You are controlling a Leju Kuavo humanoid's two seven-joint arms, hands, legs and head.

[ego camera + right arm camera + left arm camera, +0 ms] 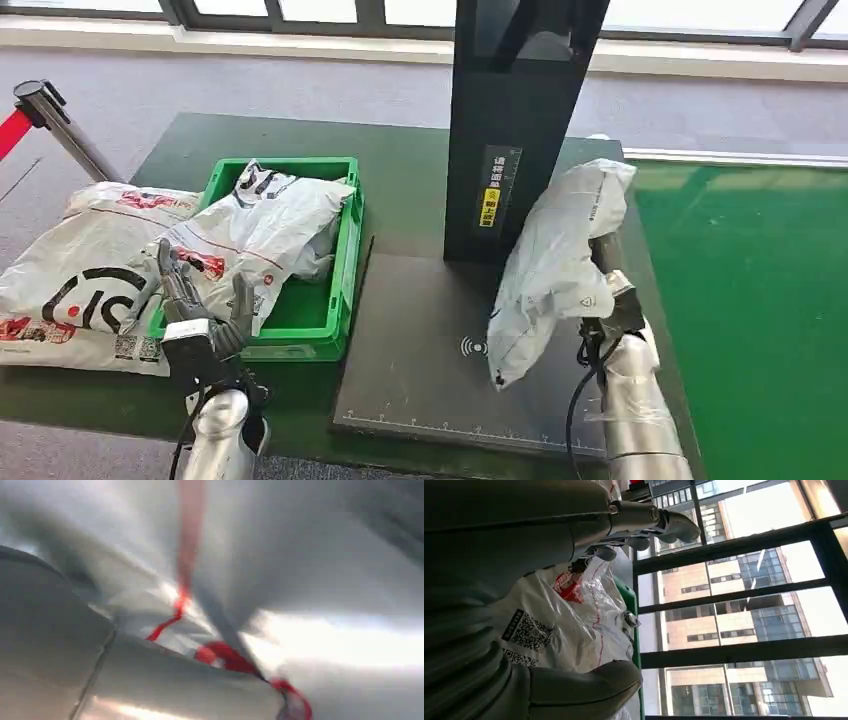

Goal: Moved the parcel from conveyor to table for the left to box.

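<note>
Two hands in frame. Right hand (pixel 612 285) raised over the dark scanner plate (pixel 420 370), gripping a grey-white plastic parcel (pixel 555 265); parcel held clear of the plate, hanging tilted, lower end over the plate's printed symbol, upper end beside the black upright column (pixel 515 120). Green conveyor belt (pixel 750 300) directly to the right of the right arm. Right wrist view blurred: parcel film (pixel 280 565) with red print pressed close against the grey thumb (pixel 165 685); finger positions not discernible there.

Left hand (pixel 200 305) empty, fingers apart and pointing up, positioned at the near left corner of the green crate (pixel 335 300). Contact with the crate or with the bags not determinable from the head view. Left wrist view: fingers (pixel 659 522) extended, thumb (pixel 584 687) spread, white bag with QR codes and red print (pixel 569 620) between them, not clasped.

Crate resting on the green-topped table (pixel 400 190), left of the scanner plate, containing one white parcel bag (pixel 280 225) that overhangs the left rim. Large white bag with black and red print (pixel 75 270) lying on the table left of the crate, touching it. Red-belted stanchion (pixel 45 115) at the far left edge. Windows and buildings behind, in the left wrist view.
</note>
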